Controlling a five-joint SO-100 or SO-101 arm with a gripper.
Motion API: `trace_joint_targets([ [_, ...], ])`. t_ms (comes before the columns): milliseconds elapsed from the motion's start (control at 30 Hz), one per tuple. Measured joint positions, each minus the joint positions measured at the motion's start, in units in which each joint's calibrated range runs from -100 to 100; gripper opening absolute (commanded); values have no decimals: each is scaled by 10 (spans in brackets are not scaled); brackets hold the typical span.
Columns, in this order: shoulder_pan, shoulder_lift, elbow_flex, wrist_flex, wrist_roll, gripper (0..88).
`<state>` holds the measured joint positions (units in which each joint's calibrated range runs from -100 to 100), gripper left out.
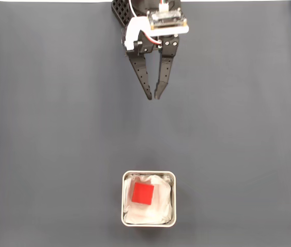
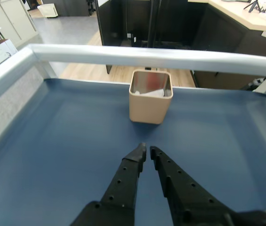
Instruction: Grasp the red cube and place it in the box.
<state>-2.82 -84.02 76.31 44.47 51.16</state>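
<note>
The red cube [image 1: 143, 193] lies inside the box [image 1: 148, 223], a square beige box with a white lining, near the bottom centre of the fixed view. In the wrist view the box [image 2: 147, 109] stands ahead of me on the blue mat, with a red reflection on its inner wall. My gripper [image 1: 153, 96] hangs at the top centre of the fixed view, well away from the box. Its black fingers nearly meet at the tips and hold nothing. The wrist view shows the gripper [image 2: 147, 151] the same way, tips almost touching.
A dark blue-grey mat [image 1: 48, 134] covers the whole table. In the wrist view a pale metal rail [image 2: 170, 59] runs along the far edge beyond the box, with office floor and desks behind it.
</note>
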Motion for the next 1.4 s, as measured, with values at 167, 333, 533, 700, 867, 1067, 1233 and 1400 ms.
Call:
trace_joint_targets([
  [167, 7, -96, 137, 22, 0, 0],
  [333, 31, -135, 217, 63, 3, 0],
  [533, 32, -151, 231, 195, -2, 0],
  [700, 31, -152, 231, 264, -10, 0],
  [867, 31, -158, 231, 298, -20, 0],
  [1067, 31, -160, 231, 302, -21, 6],
  [1233, 31, -160, 231, 302, -21, 6],
  [1400, 31, -160, 231, 302, -21, 6],
])
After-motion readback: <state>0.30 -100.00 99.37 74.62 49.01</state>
